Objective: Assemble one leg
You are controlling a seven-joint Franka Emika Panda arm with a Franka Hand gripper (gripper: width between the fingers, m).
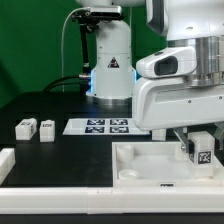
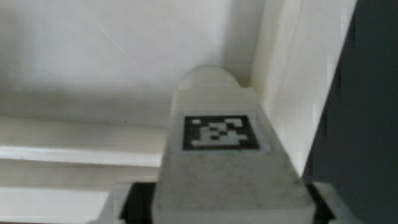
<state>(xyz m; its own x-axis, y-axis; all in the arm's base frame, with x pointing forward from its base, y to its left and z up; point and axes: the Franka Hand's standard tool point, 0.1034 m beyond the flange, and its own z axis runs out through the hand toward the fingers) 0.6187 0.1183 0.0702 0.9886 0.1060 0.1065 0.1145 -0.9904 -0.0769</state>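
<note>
My gripper [image 1: 201, 150] is shut on a white leg [image 1: 201, 153] with a black-and-white tag and holds it over the right end of the large white panel [image 1: 140, 160]. In the wrist view the leg [image 2: 217, 150] fills the middle, tag facing the camera, its tip pointing at the panel [image 2: 89, 80] near a raised edge. The dark fingers [image 2: 139, 202] press on both sides of the leg. Two more legs [image 1: 25, 127] [image 1: 46, 128] lie on the dark table at the exterior view's left.
The marker board [image 1: 100, 126] lies flat behind the panel, near the robot base [image 1: 110, 75]. A white block [image 1: 6, 160] sits at the exterior view's left edge. A white rail [image 1: 60, 200] runs along the front edge.
</note>
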